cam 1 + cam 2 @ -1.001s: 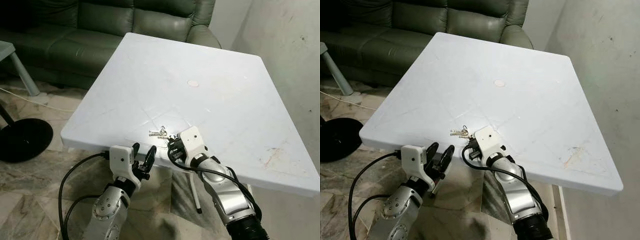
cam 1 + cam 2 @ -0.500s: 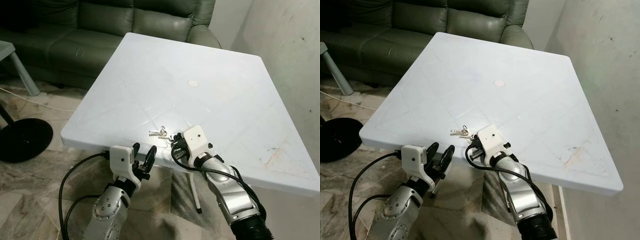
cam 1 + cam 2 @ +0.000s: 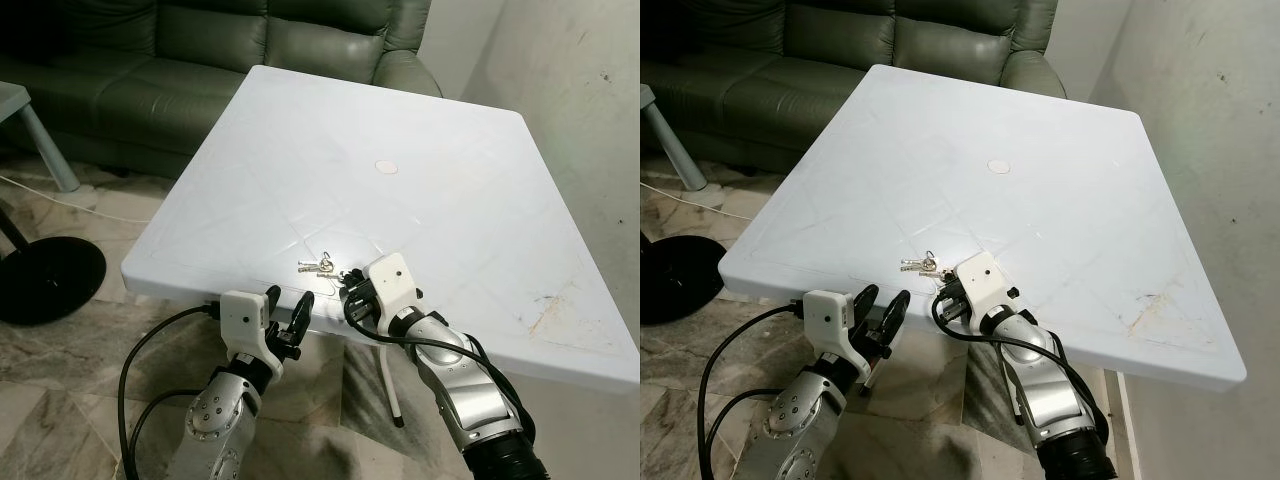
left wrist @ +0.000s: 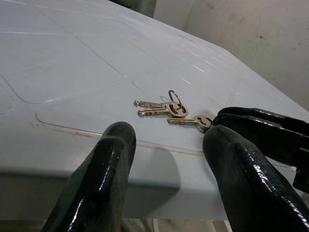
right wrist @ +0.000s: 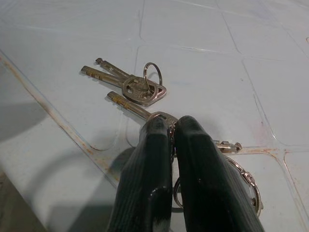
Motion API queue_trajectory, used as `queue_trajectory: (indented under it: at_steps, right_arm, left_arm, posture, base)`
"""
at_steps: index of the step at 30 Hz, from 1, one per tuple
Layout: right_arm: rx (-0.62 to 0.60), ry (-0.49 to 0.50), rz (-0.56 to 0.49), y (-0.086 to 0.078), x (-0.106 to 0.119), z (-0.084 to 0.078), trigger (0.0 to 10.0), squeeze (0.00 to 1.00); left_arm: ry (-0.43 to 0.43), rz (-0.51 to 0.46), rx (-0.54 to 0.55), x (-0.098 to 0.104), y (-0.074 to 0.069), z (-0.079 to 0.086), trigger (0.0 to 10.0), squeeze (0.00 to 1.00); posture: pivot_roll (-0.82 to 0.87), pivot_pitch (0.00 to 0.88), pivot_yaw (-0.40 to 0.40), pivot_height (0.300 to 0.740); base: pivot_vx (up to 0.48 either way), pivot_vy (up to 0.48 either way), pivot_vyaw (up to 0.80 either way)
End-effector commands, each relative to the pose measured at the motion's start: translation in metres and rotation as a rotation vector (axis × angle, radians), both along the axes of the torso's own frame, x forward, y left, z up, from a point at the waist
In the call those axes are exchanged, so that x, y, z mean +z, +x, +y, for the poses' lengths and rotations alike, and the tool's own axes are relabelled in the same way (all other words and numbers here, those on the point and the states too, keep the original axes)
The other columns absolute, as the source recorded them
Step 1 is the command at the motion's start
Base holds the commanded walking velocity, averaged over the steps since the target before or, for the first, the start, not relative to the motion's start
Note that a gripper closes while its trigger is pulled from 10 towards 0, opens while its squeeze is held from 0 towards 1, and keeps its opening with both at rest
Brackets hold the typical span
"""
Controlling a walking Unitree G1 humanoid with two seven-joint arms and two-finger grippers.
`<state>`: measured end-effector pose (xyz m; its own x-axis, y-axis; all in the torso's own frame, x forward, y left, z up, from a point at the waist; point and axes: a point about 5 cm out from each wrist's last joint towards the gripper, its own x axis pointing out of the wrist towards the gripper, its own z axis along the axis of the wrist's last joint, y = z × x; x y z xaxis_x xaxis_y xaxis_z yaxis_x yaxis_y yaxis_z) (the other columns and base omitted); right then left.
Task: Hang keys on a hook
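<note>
Right fingers (image 5: 166,145) pinched on keys (image 5: 140,92), wrist close-up

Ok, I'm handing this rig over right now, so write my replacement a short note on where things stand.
Right gripper: shut on the keys, pinching one key's head; bunch lies on the white table near its front edge.
Left gripper: open, at the table edge, pointing at the keys, holding nothing.
Done: keys gripped, not lifted.
Left: lift them, find a hook, hang them.
</note>
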<state>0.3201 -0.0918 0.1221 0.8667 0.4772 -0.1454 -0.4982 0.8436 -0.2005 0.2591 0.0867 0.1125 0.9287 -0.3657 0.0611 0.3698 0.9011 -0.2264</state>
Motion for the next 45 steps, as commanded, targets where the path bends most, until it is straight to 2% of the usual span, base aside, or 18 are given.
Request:
queue_trajectory:
  at_steps: [1,2,3,4,12,17,18,21,24,25,26,27,30,38,39,40,41,45]
  right_arm:
    - [-0.036,-0.008,-0.002,-0.001,-0.003,-0.006,4.4,0.0]
    - [-0.036,-0.008,-0.002,-0.001,-0.003,-0.006,4.4,0.0]
    - [-0.045,-0.009,0.002,0.0,-0.004,-0.007,0.2,0.0]
    - [-0.052,-0.009,-0.009,0.0,-0.003,-0.008,0.0,0.0]
    - [-0.061,-0.017,-0.011,0.0,-0.004,-0.007,0.0,0.0]
    - [-0.045,0.117,-0.027,0.001,0.007,-0.004,0.0,0.0]
    - [-0.014,0.202,-0.062,-0.001,0.015,-0.004,0.0,0.0]
    - [-0.038,0.317,-0.01,0.002,0.018,-0.006,0.0,0.0]
    - [-0.044,0.418,-0.073,0.004,0.029,-0.01,0.0,0.0]
    - [-0.044,0.418,-0.073,0.004,0.029,-0.01,0.0,0.0]
    - [0.01,0.452,-0.124,0.002,0.036,-0.009,0.0,0.0]
    - [-0.002,0.429,-0.169,0.003,0.037,-0.012,0.0,0.0]
    - [-0.036,0.472,-0.232,0.002,0.043,-0.016,0.0,0.0]
    - [-0.113,0.554,-0.325,-0.001,0.059,-0.025,0.0,0.0]
    - [-0.167,0.52,-0.344,0.0,0.058,-0.03,0.9,0.0]
    - [-0.184,0.511,-0.341,0.001,0.057,-0.032,8.3,0.0]
    - [-0.199,0.502,-0.342,0.002,0.057,-0.033,10.0,0.0]
    - [-0.299,0.478,-0.356,0.001,0.056,-0.043,10.0,0.0]
  left_arm:
    - [-0.031,-0.015,-0.021,0.006,-0.001,-0.01,10.0,0.0]
    - [-0.031,-0.015,-0.021,0.006,-0.001,-0.01,10.0,0.0]
    - [-0.031,-0.014,-0.02,0.005,-0.001,-0.01,10.0,0.0]
    - [-0.032,-0.014,-0.02,0.005,-0.001,-0.01,10.0,0.0]
    - [-0.033,-0.016,-0.019,0.006,0.0,-0.011,10.0,0.0]
    - [-0.035,-0.017,-0.02,0.006,0.001,-0.011,10.0,0.0]
    - [-0.036,-0.02,-0.019,0.007,0.001,-0.011,10.0,0.0]
    - [-0.039,-0.023,-0.019,0.008,0.003,-0.011,10.0,0.0]
    - [-0.048,-0.032,-0.007,0.011,0.008,-0.008,10.0,0.0]
    - [-0.048,-0.032,-0.007,0.011,0.008,-0.008,10.0,0.0]
    - [-0.048,-0.036,0.001,0.012,0.011,-0.006,10.0,0.0]
    - [-0.056,-0.04,0.022,0.013,0.016,-0.002,10.0,0.0]
    - [-0.066,-0.046,0.074,0.017,0.026,0.006,10.0,0.0]
    - [-0.103,-0.094,0.17,0.033,0.047,0.026,10.0,0.0]
    - [-0.112,-0.101,0.181,0.036,0.049,0.03,10.0,0.0]
    - [-0.117,-0.105,0.182,0.037,0.05,0.031,10.0,0.0]
    - [-0.119,-0.112,0.181,0.039,0.052,0.033,10.0,0.0]
    - [-0.095,-0.131,0.177,0.044,0.055,0.042,10.0,0.0]
  posture:
    - [0.21,0.169,-0.138,0.74]
    - [0.21,0.169,-0.138,0.74]
    - [0.21,0.169,-0.138,0.74]
    - [0.21,0.169,-0.138,0.74]
    - [0.21,0.167,-0.14,0.74]
    - [0.21,0.167,-0.14,0.74]
    - [0.21,0.167,-0.14,0.74]
    - [0.21,0.161,-0.139,0.74]
    - [0.2,0.152,-0.135,0.74]
    - [0.2,0.152,-0.135,0.74]
    - [0.2,0.149,-0.132,0.74]
    - [0.19,0.143,-0.127,0.74]
    - [0.19,0.135,-0.12,0.74]
    - [0.17,0.113,-0.102,0.74]
    - [0.16,0.103,-0.098,0.74]
    - [0.16,0.099,-0.095,0.74]
    - [0.16,0.099,-0.095,0.74]
    - [0.15,0.08,-0.084,0.74]
  base:
    - [0.0,0.0,0.0]
    - [0.0,0.0,0.0]
    - [0.0,0.0,0.0]
    - [0.0,0.0,0.0]
    - [0.0,0.0,0.0]
    - [0.0,0.0,0.0]
    - [0.0,0.0,0.0]
    - [0.0,0.0,0.0]
    - [0.0,0.0,0.0]
    - [0.0,0.0,0.0]
    - [0.0,0.0,0.0]
    - [0.0,0.0,0.0]
    - [0.0,0.0,0.0]
    - [0.0,0.0,0.0]
    - [0.0,0.0,0.0]
    - [0.0,0.0,0.0]
    - [0.0,0.0,0.0]
    - [0.0,0.0,0.0]
